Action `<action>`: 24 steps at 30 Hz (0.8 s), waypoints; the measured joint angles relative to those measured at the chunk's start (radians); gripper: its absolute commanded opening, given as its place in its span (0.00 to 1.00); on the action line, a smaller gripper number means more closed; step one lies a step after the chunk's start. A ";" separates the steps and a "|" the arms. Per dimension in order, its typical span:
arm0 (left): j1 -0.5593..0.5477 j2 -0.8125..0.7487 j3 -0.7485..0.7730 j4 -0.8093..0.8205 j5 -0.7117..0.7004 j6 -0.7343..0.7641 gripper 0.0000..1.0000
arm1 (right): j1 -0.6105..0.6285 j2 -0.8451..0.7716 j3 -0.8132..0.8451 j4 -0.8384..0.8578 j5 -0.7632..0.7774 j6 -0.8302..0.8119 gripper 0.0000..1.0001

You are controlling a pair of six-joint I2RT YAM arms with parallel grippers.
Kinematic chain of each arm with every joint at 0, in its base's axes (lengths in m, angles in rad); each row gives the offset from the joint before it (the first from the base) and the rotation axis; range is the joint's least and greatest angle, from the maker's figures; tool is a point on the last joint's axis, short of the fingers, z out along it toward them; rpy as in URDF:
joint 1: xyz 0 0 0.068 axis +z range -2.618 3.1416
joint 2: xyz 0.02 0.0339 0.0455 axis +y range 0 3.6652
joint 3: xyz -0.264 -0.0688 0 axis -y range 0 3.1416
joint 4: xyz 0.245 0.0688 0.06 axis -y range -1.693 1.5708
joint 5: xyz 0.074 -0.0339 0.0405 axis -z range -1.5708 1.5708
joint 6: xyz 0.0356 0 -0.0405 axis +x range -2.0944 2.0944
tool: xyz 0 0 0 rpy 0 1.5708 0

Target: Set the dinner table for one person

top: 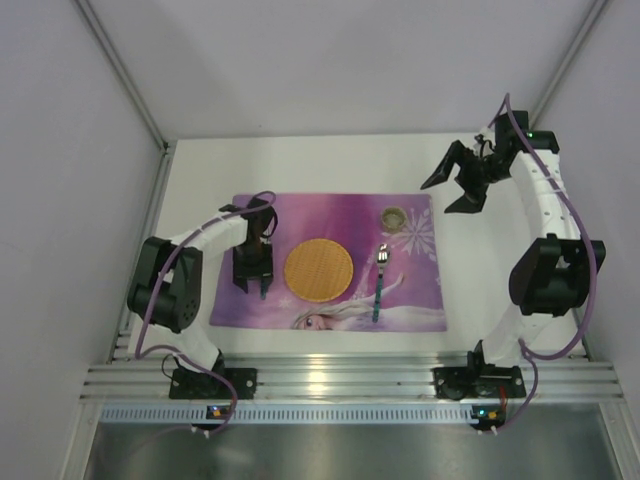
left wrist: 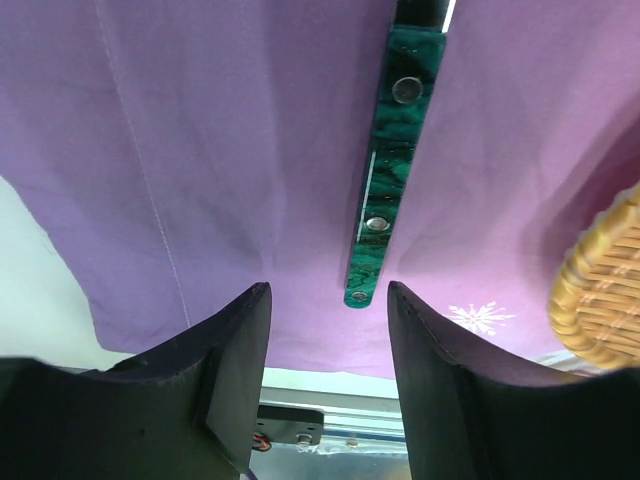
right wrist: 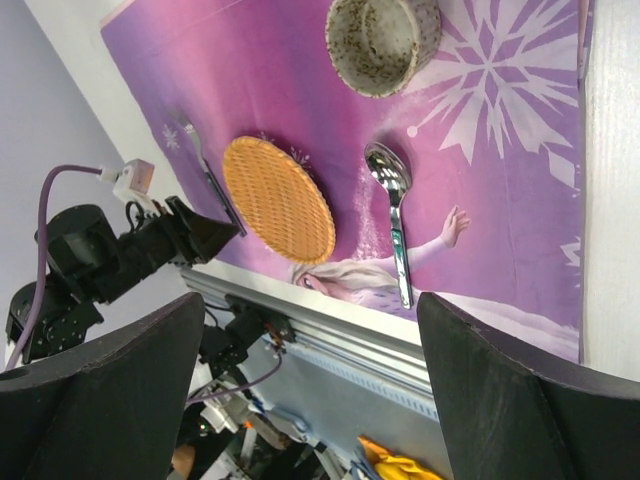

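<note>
Your left claw [left wrist: 327, 300] hangs with its jaws apart, gripping nothing. Just ahead of the gap, the green-handled utensil [left wrist: 385, 190] lies flat on the purple placemat [left wrist: 200, 150], which covers the white table [top: 300, 165]. Its long axis runs straight away from the claw, beside the woven plate [left wrist: 605, 290]. The right claw [top: 438, 198], also spread, hovers well apart, so the left arm is nearer.

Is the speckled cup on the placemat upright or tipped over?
Upright: the speckled cup sits on its base on the purple placemat, round mouth facing up.
</note>
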 measured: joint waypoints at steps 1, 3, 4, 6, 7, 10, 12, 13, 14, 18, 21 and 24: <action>0.000 0.002 0.000 -0.004 -0.006 0.000 0.56 | 0.000 0.000 0.000 0.000 0.000 0.000 0.87; 0.000 0.002 0.006 -0.019 -0.018 0.000 0.59 | 0.000 0.000 0.000 0.000 0.000 0.000 0.87; 0.000 0.002 0.013 -0.029 -0.023 0.001 0.61 | 0.000 0.000 0.000 0.000 0.002 0.000 0.87; 0.000 0.002 0.039 -0.046 -0.031 0.001 0.66 | 0.000 0.000 0.000 0.000 0.003 -0.001 0.87; 0.000 0.002 0.061 -0.058 -0.035 0.000 0.68 | 0.000 0.000 0.000 0.000 0.004 -0.001 0.87; 0.000 0.002 0.148 -0.074 -0.038 0.003 0.73 | 0.000 -0.001 0.007 0.002 0.002 0.005 0.88; 0.000 0.002 0.218 -0.084 -0.046 -0.005 0.73 | 0.005 -0.011 0.011 0.034 -0.010 0.017 0.88; 0.000 -0.002 0.257 -0.085 -0.065 -0.013 0.74 | 0.009 -0.020 0.013 0.054 -0.015 0.023 0.89; -0.001 -0.011 0.294 -0.084 -0.097 -0.024 0.75 | 0.013 -0.036 0.015 0.080 -0.023 0.027 0.89; 0.000 -0.209 0.296 0.086 -0.235 -0.038 0.76 | 0.082 -0.169 0.019 0.180 -0.006 0.023 0.95; 0.000 -0.514 0.051 0.443 -0.314 0.037 0.70 | 0.140 -0.341 -0.029 0.281 0.045 0.017 1.00; 0.000 -0.803 -0.335 0.895 -0.399 0.206 0.79 | 0.169 -0.601 -0.192 0.396 0.126 0.021 1.00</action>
